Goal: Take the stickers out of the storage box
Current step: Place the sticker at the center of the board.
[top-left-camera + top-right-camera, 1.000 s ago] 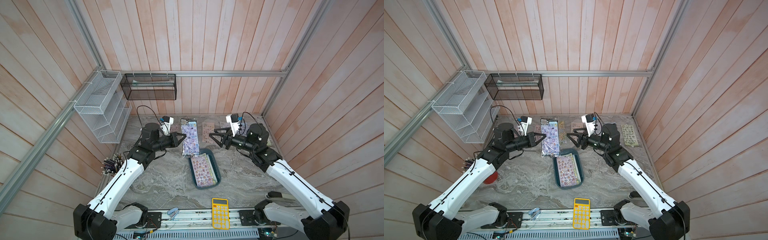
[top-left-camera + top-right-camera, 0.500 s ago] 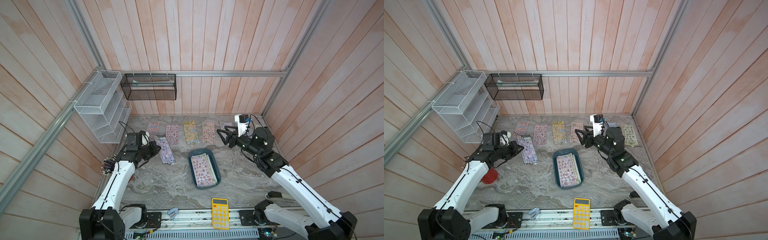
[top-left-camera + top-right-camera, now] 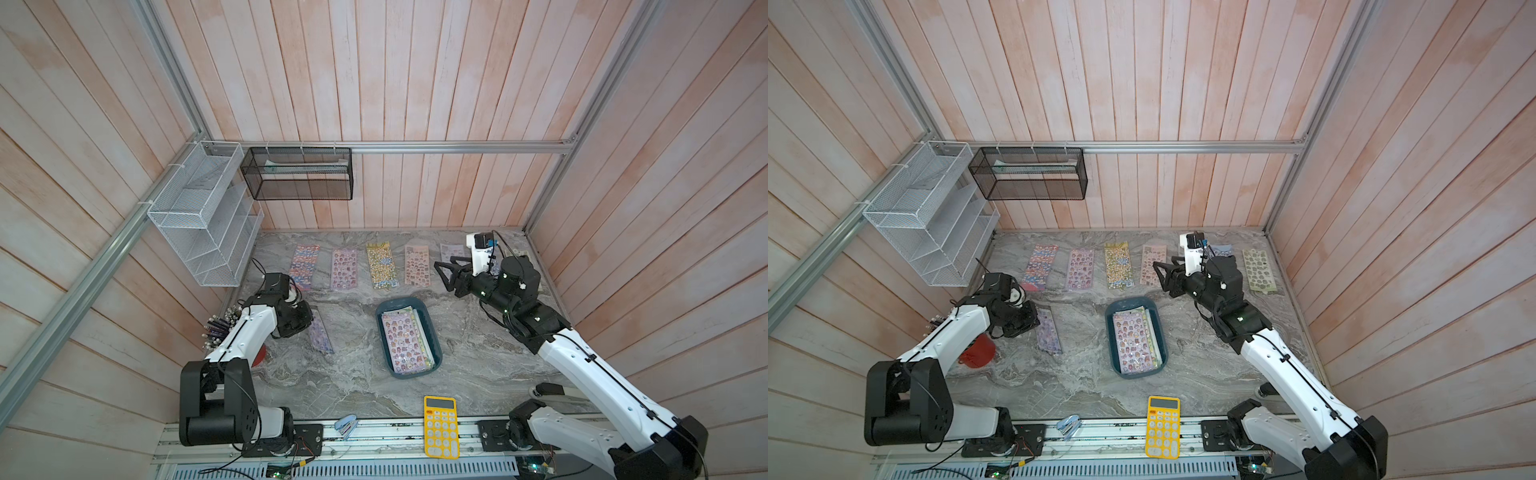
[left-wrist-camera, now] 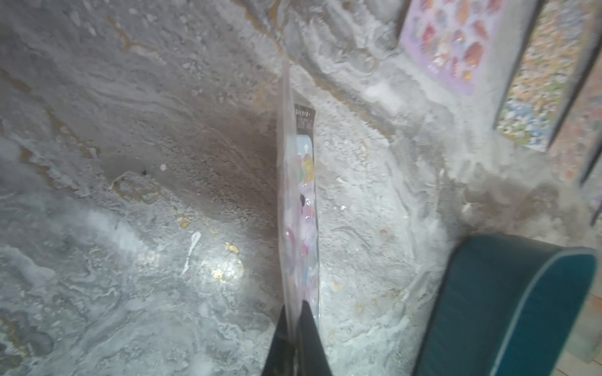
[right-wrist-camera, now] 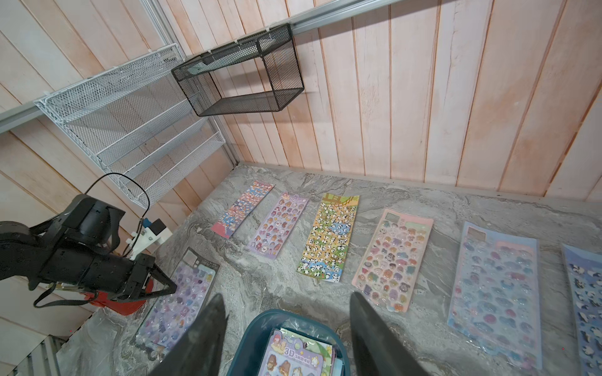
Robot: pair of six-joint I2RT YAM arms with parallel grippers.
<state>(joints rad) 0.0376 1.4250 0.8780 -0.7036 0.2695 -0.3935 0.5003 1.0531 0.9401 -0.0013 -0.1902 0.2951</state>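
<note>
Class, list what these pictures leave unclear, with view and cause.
1. Sheet count in the storage box: both top views, top sheet covers the stack.
2. Left tool's grip on the lilac sheet: top views, its wrist covers it.
3. Dark blue sheet: right wrist view, cut off by the edge.

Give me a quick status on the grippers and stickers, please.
Left gripper shut on lilac sticker sheet. Right gripper open near storage box. More stickers inside it. Nothing blocking.
</note>
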